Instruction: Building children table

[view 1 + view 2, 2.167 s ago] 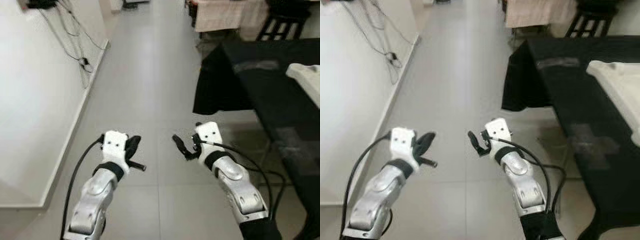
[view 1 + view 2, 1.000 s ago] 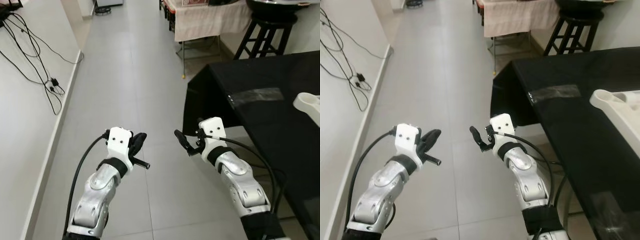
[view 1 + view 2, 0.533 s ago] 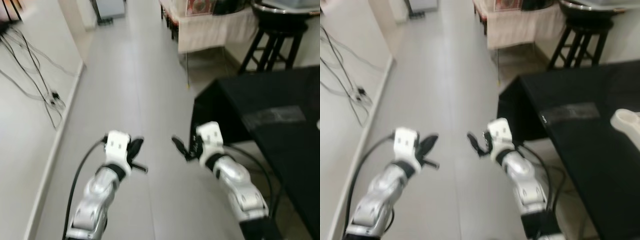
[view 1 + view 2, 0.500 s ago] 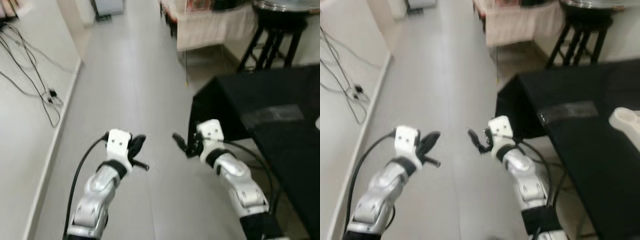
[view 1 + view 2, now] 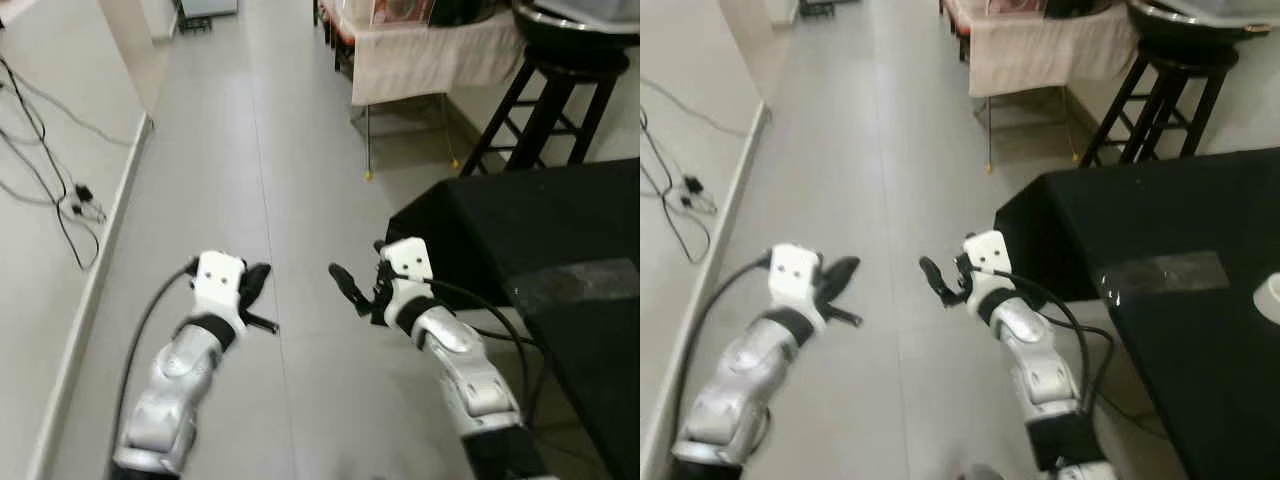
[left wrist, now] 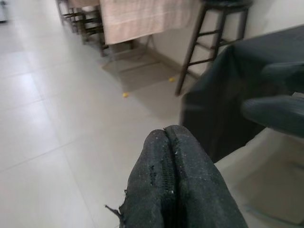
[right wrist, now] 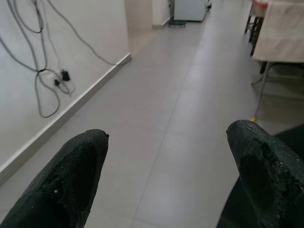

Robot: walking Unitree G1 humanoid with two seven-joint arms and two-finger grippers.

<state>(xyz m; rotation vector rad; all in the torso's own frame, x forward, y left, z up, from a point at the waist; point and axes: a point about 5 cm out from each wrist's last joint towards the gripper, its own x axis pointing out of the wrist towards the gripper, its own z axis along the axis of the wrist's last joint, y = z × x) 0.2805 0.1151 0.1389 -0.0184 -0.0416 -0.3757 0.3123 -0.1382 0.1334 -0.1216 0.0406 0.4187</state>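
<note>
Both arms raised over floor beside the black-draped table (image 5: pixel 560 240) — carrying nothing, likely approach posture. Left gripper (image 5: pixel 258 300) pressed closed; right gripper (image 7: pixel 164 180) spread wide — empty.

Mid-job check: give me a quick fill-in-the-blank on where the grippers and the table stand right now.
1. The left gripper has its fingers ____, pressed together in its wrist view.
2. The right gripper has its fingers ____, with grey floor between them.
3. The table on the robot's right is covered in a ____ cloth.
4. Beyond that table stands a dark ____ with long legs.

Missing words: shut; open; black; stool
</note>
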